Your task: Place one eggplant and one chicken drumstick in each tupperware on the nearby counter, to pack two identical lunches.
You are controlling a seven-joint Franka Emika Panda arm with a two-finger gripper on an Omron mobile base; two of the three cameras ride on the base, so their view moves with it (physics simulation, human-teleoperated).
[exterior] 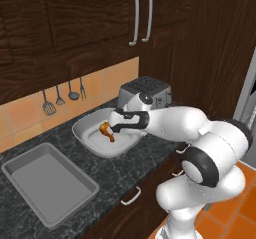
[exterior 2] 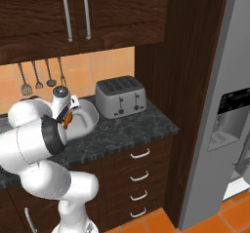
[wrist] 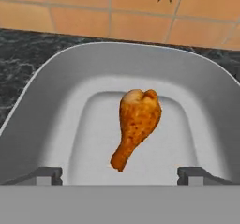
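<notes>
counter (exterior: 125,170) of dark speckled stone under brown cabinets and an orange tile backsplash. gripper (exterior: 114,125) spread wide, grasping nothing, over the white tupperware dish (exterior: 87,138); chicken drumstick (wrist: 136,124) lying in the dish, beyond its fingertips (wrist: 47,175). grey tupperware tray (exterior: 20,175) left, toaster (exterior 2: 120,96) right. no readable writing.

Dark speckled stone counter (exterior: 125,170) over wooden drawers; on it, grey rectangular tray (exterior: 49,183) at 8 o'clock; white rounded dish (exterior: 95,140) centrally; silver four-slot toaster (exterior: 145,92) at 1 o'clock.
</notes>
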